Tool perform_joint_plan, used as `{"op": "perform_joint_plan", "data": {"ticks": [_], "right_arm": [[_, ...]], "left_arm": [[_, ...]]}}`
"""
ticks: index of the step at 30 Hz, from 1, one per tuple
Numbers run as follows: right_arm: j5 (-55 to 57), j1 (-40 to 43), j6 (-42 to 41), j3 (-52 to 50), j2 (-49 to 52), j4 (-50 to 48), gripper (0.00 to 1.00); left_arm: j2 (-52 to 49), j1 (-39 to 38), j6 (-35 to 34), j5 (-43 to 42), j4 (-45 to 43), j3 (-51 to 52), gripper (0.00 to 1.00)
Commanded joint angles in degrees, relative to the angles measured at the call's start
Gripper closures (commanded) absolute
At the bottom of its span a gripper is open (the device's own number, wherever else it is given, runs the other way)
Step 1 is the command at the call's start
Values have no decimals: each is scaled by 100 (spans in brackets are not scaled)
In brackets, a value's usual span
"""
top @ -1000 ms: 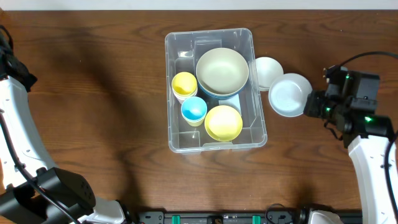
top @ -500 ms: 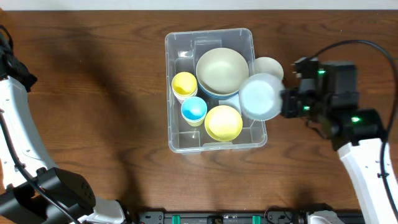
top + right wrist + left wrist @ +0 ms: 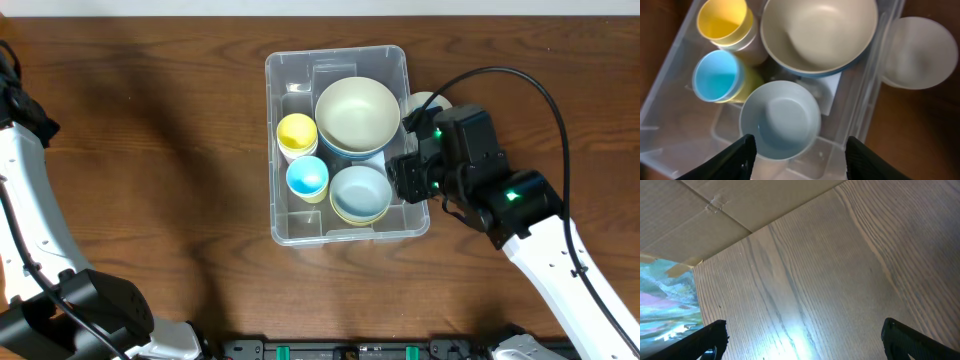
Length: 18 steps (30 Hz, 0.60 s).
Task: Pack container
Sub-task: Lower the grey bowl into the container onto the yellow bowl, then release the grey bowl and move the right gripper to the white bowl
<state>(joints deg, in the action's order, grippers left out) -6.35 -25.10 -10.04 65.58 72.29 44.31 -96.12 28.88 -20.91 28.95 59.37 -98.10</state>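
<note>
Hovering over the container point(image 3: 335, 62), right hand point(image 3: 800, 141) parted and empty above pale blue bowl point(image 3: 780, 120); left hand point(image 3: 805, 326) spread wide, empty

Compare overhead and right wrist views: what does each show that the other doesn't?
Overhead only: the whole container outline, plus the left arm and right arm. Right wrist only: the right gripper seen open, its tips apart above the light blue bowl. Both: that bowl, the large cream bowl, yellow cup and blue cup inside the container, and a pale bowl outside it.
</note>
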Motion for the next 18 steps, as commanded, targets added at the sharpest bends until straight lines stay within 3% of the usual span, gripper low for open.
{"op": "perform_joint_plan", "data": {"ticks": [1,8,18], "right_arm": [[289,-28,-26,116,9,-72,40],[708,216,-229,116,2,-98,37],[763,1414,-389,116,61,-153,31]], "left_arm": [[-39,20,31,109,13,-20,2],[-39,20,31,109,13,-20,2],[-39,20,31,109,11,-20,2]]}}
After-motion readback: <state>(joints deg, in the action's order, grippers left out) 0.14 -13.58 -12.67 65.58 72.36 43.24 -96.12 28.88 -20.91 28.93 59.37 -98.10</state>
